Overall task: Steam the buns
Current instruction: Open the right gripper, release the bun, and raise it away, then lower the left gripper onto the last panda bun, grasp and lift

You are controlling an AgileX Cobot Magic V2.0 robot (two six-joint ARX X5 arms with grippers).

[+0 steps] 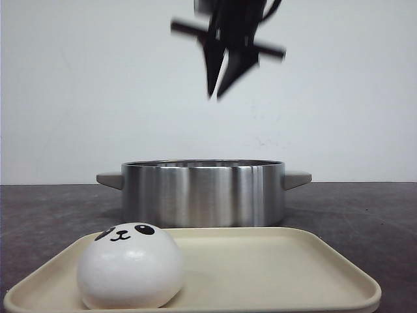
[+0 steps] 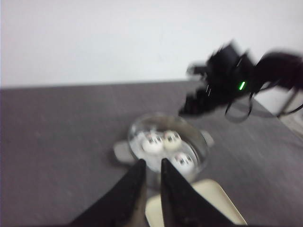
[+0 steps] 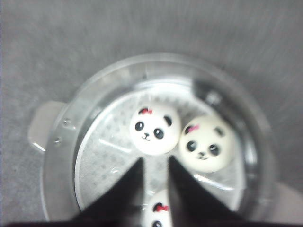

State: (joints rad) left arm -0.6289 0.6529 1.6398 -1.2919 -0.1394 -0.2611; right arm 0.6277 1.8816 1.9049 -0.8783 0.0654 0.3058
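One white panda-faced bun (image 1: 130, 266) lies at the left of the cream tray (image 1: 273, 261). Behind the tray stands the steel pot (image 1: 202, 192). Three buns rest on its perforated insert (image 3: 155, 128) (image 3: 207, 143) (image 3: 158, 213). My right gripper (image 1: 216, 94) hangs blurred high over the pot, open and empty (image 3: 155, 160), with the nearest bun below the gap. The left gripper (image 2: 152, 161) is out of the front view. It is up above the tray's edge (image 2: 213, 198) facing the pot (image 2: 203, 142), with a narrow empty gap between its fingers.
The pot has a flat handle on each side (image 1: 109, 179) (image 1: 296, 178). Dark grey tabletop (image 1: 365, 215) surrounds the pot and tray, with a white wall behind. The right arm (image 2: 222, 80) appears blurred above the pot in the left wrist view.
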